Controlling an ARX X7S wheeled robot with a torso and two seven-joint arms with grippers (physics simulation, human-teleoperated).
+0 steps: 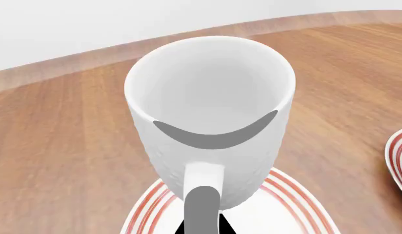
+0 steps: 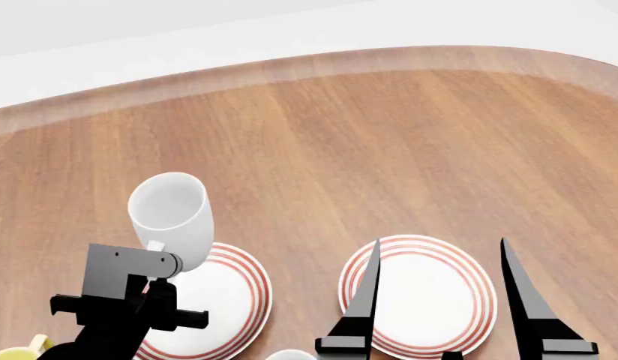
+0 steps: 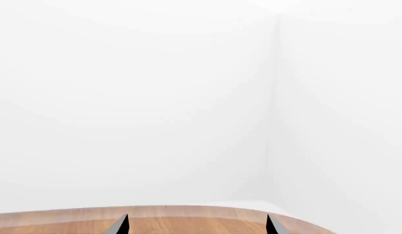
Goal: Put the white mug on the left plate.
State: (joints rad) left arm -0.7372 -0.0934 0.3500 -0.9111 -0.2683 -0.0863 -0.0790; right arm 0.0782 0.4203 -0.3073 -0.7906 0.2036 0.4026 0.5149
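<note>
The white mug (image 2: 171, 216) is tall, plain and glossy, and leans back over the far left rim of the left plate (image 2: 239, 300). In the left wrist view the mug (image 1: 211, 112) fills the middle, mouth toward the camera, with the red-ringed left plate (image 1: 286, 214) beneath its base. I cannot tell whether the base touches the plate. My left gripper (image 2: 149, 279) is shut on the mug's loop handle (image 1: 202, 195); its dark fingers show on either side of the handle. My right gripper (image 2: 439, 251) is open and empty above the right plate.
The right plate (image 2: 419, 330), identical to the left one, lies under my right gripper's fingers; its edge shows in the left wrist view (image 1: 399, 156). A yellow mug handle (image 2: 14, 349) and a white rim (image 2: 289, 355) sit at the near edge. The right wrist view shows the open gripper (image 3: 195, 226) facing the white wall.
</note>
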